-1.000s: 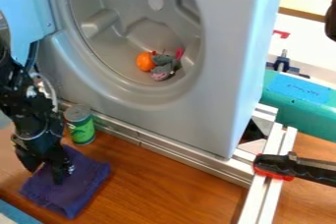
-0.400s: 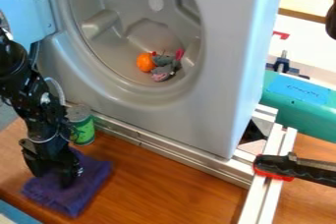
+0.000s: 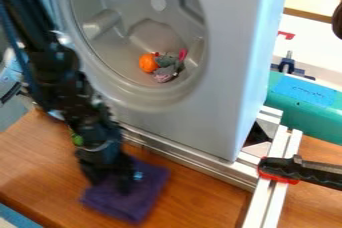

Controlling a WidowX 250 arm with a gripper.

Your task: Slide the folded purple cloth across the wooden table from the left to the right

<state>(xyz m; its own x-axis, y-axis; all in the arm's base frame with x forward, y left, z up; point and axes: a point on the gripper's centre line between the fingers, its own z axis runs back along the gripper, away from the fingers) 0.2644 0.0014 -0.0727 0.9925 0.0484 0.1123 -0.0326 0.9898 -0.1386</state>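
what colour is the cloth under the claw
The cloth under the claw is dark purple, best seen in the camera view.

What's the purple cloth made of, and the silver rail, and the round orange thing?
The purple cloth looks like soft, dull fabric, because it lies limp and rumpled. The silver rail seems to be metal, perhaps aluminium: it's straight, grooved and shiny. The round orange thing might be plastic or rubber; its bright, even colour doesn't settle which.

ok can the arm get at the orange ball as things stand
Probably yes: the drum is open in front of the orange ball, though a grey toy sits beside it and the tool is down at the purple cloth.
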